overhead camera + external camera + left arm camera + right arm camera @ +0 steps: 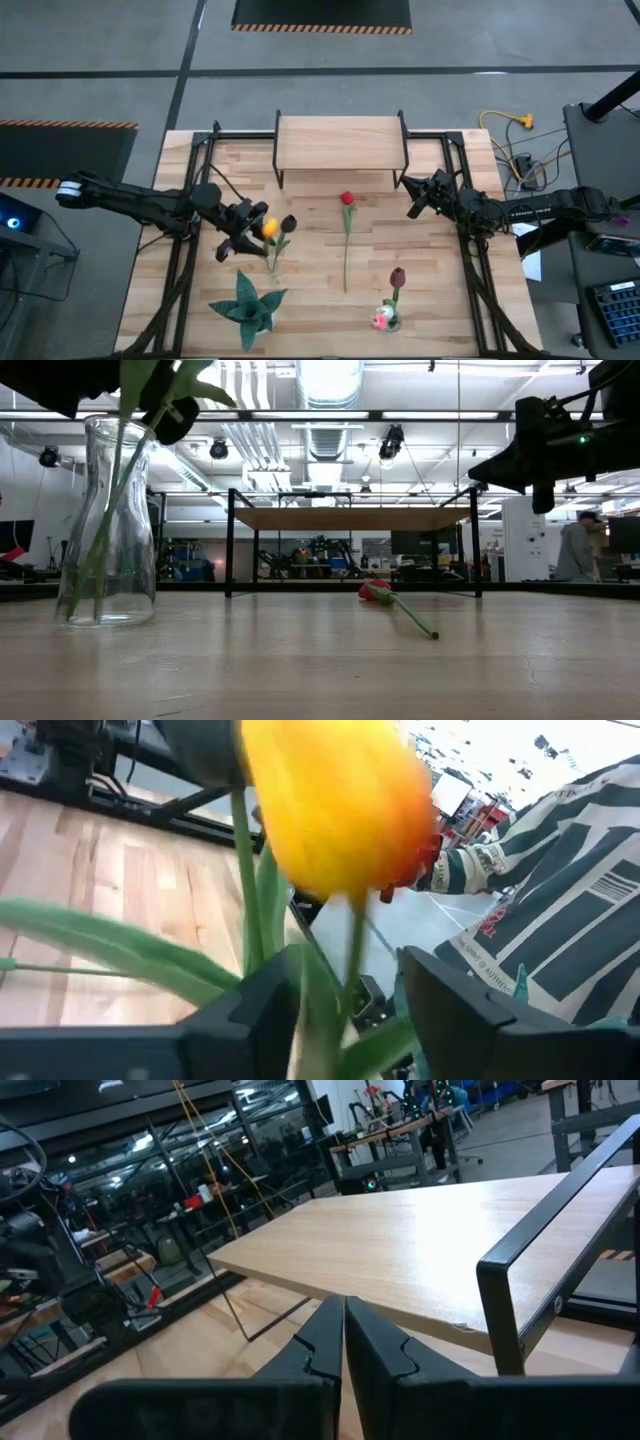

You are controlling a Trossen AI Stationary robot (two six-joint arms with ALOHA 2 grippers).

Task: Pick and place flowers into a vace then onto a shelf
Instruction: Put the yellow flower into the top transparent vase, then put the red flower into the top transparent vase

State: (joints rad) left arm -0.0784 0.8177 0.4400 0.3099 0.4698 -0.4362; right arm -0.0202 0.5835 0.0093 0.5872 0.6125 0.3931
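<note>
- My left tool [243,228] sits left of centre in the high view, over the tabletop [320,300], its two fingers [265,1010] parted around the stem of a yellow-orange tulip [269,227]. The stem runs between them, but I cannot tell whether they press on it.
- In my left wrist view the yellow-orange head [335,805] fills the upper middle of the frame, with green leaves spreading to the left.
- A black tulip [288,223] lies just beside the yellow one in the high view, and both stems run down into the glass vase [105,525], which stands upright at the left of the low view.
- My right tool [420,200] hangs above the tabletop at centre right of the high view, near the right end of the shelf [340,142]. Its fingers [320,1345] are pressed together with nothing between them.
- The shelf stands at the upper centre of the high view with its top bare.
- A red tulip [347,225] lies flat on the tabletop at centre frame, head towards the shelf.
- A maroon tulip [397,279] and a white-pink one [383,318] sit at lower right of the high view.
- A spiky teal plant [247,308] rests at lower left.
</note>
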